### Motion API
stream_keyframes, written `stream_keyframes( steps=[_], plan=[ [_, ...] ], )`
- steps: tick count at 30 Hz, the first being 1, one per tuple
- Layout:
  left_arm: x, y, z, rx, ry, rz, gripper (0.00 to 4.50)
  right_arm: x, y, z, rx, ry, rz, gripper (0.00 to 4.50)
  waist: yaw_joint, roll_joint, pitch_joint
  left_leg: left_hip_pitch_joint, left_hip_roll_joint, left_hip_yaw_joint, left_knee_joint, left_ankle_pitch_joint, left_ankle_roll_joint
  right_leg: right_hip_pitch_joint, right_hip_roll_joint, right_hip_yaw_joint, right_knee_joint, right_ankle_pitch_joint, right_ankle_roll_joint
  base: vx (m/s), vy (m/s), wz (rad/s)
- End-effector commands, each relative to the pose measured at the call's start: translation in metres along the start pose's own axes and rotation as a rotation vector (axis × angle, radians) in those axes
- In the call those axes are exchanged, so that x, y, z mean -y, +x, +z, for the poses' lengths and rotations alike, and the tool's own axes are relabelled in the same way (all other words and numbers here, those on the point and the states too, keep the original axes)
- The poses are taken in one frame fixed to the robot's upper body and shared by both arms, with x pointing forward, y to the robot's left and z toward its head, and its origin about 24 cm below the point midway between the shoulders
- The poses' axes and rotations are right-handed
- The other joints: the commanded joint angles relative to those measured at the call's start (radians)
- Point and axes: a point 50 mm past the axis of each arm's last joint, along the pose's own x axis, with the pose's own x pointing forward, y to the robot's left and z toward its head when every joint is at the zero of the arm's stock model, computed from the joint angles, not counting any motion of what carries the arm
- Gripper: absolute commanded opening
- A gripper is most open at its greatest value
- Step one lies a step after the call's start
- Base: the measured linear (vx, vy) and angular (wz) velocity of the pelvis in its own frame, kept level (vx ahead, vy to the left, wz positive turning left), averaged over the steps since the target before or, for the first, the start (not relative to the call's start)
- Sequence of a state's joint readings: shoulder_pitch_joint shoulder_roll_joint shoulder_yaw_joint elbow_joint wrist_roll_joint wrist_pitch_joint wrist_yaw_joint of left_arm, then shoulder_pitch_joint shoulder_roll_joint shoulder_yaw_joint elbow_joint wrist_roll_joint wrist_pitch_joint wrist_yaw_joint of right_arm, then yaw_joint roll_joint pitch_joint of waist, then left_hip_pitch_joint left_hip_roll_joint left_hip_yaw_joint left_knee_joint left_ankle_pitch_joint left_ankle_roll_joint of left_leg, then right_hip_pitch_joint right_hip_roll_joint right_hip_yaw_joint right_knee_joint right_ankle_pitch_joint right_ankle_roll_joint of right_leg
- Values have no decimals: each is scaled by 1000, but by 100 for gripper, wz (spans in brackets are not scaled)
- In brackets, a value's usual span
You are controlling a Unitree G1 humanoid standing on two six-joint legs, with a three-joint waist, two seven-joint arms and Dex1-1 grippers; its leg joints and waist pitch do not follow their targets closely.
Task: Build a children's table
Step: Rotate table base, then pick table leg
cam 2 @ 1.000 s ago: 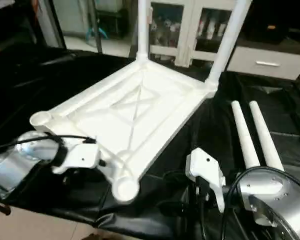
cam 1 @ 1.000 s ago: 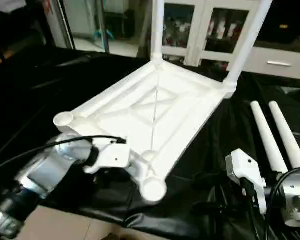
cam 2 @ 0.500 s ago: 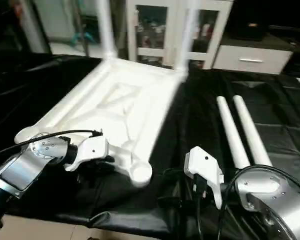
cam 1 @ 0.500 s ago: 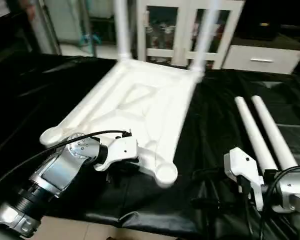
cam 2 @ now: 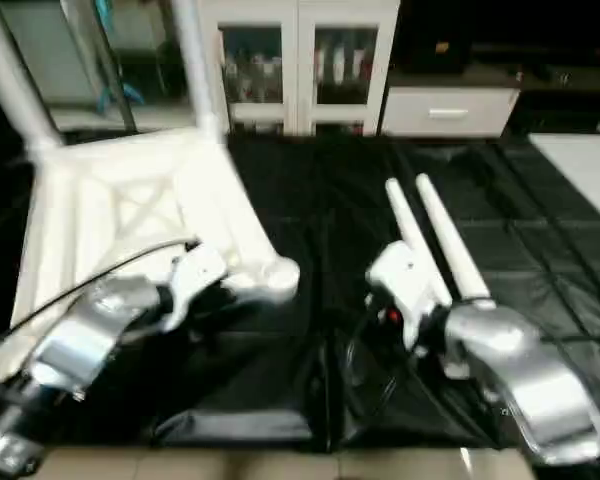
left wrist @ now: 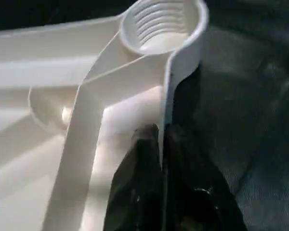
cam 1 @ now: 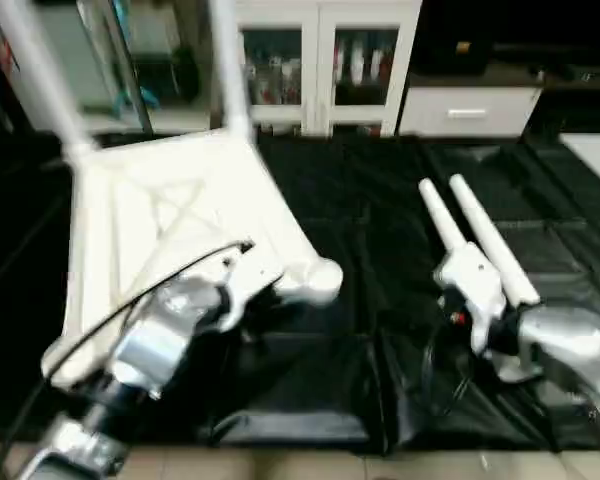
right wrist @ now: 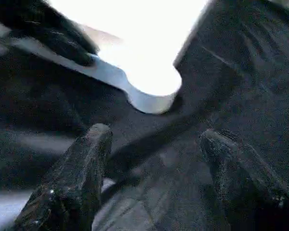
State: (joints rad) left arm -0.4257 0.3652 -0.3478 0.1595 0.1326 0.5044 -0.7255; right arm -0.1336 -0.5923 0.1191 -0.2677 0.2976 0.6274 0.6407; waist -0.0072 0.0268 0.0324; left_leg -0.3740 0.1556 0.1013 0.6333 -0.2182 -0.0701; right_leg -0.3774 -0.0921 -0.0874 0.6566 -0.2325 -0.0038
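Tabletop (left wrist: 62, 96) rim pinched (left fingers (left wrist: 139, 159)).

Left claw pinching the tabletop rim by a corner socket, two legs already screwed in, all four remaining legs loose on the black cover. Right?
Not quite. Two loose legs lie on the black cover, not four; the left eye view shows them side by side. The rest holds: the left claw pinches the tabletop rim by a corner socket, and two legs stand screwed in.
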Motion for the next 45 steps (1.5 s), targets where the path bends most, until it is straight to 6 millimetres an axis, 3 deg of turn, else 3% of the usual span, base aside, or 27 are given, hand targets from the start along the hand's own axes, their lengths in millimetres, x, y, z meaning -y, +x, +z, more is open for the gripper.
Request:
stream_keyframes(
  steps=[1,5,7,10,14,16,21,25,30,33,38,45],
  plan=[
    [2,4,-17,-67,-14,4,10,8,1,6,4,-9,-70,327,7,-7,-39,-14,53,-8,-93,-207,47,45,-56,50,-111,-222,-199,0,0,0],
    [-2,4,-15,-63,20,42,2,12,4,6,5,18,-132,327,8,-10,-39,-11,57,4,-98,-191,49,47,-57,51,-113,-180,-201,0,0,0],
    [-7,3,-13,-47,25,81,2,15,5,6,8,25,-170,327,9,-11,-43,-8,59,11,-98,-146,54,48,-56,52,-109,-113,-212,0,0,0],
    [-7,-2,-10,-24,4,39,59,19,7,8,31,81,-218,327,11,-12,-44,-6,60,16,-97,-98,67,52,-57,53,-105,-58,-226,0,0,0],
    [-10,-10,-5,15,21,35,71,25,7,9,26,162,-274,360,12,-9,-46,-2,63,21,-95,-60,73,51,-57,54,-100,-21,-238,0,0,0],
    [-14,-17,3,79,14,54,105,32,6,10,-1,194,-334,379,17,-9,-49,2,63,23,-92,-20,73,50,-54,55,-92,50,-259,0,0,0],
    [-8,-32,37,321,-11,-5,107,53,1,9,-87,232,-504,432,23,-11,-44,7,65,32,-96,-63,46,48,-55,56,-95,5,-269,0,0,0],
    [3,-36,50,409,-31,-78,107,70,-2,0,-242,255,-641,448,29,-14,-42,11,62,43,-96,-56,21,45,-49,60,-96,-25,-245,0,0,0],
    [22,-39,52,426,10,-185,107,73,0,-1,-308,295,-641,448,37,-17,-43,10,61,49,-95,-43,21,45,-48,68,-95,-26,-219,0,0,0],
    [29,-43,55,440,14,-235,107,74,-1,-2,-322,318,-652,448,37,-16,-43,13,62,51,-94,-31,17,42,-46,70,-93,-8,-224,0,0,0],
    [40,-48,58,433,32,-327,107,79,-3,-5,-344,345,-686,448,38,-17,-39,15,62,54,-98,-75,2,39,-46,71,-98,-68,-217,0,0,0],
    [46,-55,59,389,56,-389,107,76,-4,-17,-435,429,-651,448,39,-17,-40,15,59,56,-97,-54,-6,40,-43,72,-94,-40,-217,0,0,0]
  ],
)
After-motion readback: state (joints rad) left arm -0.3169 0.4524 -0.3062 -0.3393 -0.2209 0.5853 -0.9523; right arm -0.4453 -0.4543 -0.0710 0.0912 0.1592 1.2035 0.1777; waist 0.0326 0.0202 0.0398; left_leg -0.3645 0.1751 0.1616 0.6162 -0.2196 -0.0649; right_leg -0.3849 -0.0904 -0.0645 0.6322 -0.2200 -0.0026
